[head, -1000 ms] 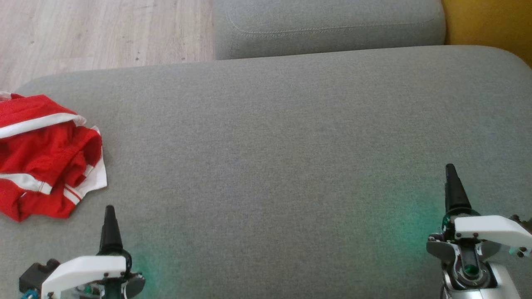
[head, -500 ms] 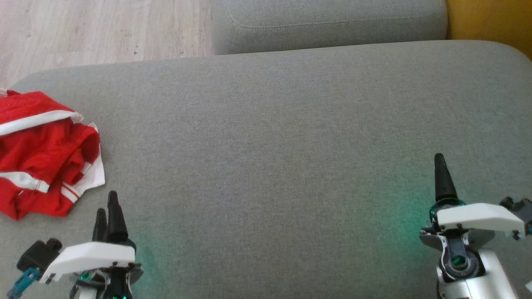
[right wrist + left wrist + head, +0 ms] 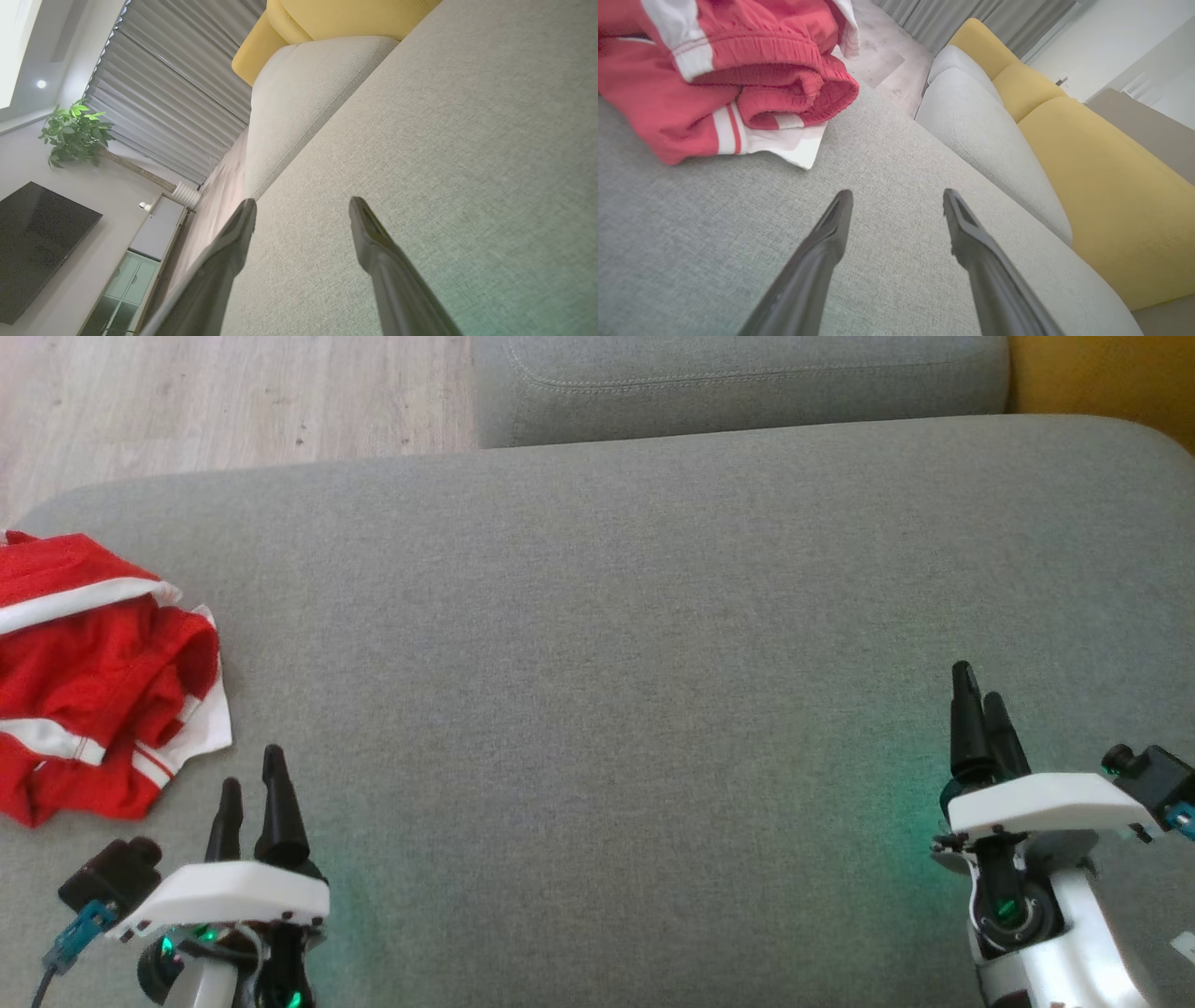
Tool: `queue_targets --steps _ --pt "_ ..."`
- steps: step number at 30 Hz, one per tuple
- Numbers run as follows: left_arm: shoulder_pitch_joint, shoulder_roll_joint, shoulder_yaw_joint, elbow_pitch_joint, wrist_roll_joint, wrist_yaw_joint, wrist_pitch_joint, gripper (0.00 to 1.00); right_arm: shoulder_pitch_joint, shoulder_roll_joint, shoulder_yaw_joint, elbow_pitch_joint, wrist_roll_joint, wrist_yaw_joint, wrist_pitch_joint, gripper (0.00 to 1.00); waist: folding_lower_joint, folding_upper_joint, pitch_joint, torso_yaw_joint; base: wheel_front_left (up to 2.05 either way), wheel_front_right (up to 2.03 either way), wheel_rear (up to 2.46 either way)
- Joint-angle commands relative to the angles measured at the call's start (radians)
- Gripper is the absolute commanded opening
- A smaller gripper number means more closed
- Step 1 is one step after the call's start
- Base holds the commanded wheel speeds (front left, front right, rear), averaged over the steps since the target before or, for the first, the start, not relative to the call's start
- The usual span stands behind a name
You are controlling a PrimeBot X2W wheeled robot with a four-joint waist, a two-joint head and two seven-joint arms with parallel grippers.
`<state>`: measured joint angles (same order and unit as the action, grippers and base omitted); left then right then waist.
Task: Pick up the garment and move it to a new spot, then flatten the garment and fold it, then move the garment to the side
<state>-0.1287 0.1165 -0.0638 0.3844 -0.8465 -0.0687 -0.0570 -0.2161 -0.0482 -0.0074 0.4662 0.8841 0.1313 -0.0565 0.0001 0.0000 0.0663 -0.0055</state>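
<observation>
From my head, the red garment point(image 3: 93, 681) lies crumpled at the sofa seat's point(image 3: 607, 616) left edge, near my left claw point(image 3: 250, 770), fingers apart ready for the pickup. Left wrist: garment just ahead, untouched. Right wrist: my right claw point(image 3: 302, 200) spread and empty over bare seat.

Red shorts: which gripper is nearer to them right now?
Left. The left gripper sits just beside the red shorts, near their white hem, not touching, jaws open. The right gripper is far across the grey cushion, jaws open too.
</observation>
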Motion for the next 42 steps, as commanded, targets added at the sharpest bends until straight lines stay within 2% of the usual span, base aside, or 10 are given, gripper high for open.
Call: queue_targets --steps 1,22,42 --pt "-0.056 0.026 0.010 -0.025 0.036 0.007 -0.017 1.00 -0.054 -0.014 0.018 -0.022 -0.035 0.000 -0.017 1.00 -0.0001 0.0000 0.001 0.000 0.00 0.00 0.00" --pt "0.000 0.029 -0.025 -0.040 0.272 0.070 -0.079 1.00 -0.040 -0.005 0.054 0.023 -0.300 0.000 -0.079 1.00 -0.0001 0.0000 -0.024 -0.012 0.00 0.00 0.00" --pt "0.036 0.026 -0.027 -0.020 0.522 0.101 -0.137 1.00 -0.017 -0.001 0.084 0.059 -0.572 0.000 -0.138 1.00 -0.0001 0.0000 -0.043 -0.029 0.00 0.00 0.00"
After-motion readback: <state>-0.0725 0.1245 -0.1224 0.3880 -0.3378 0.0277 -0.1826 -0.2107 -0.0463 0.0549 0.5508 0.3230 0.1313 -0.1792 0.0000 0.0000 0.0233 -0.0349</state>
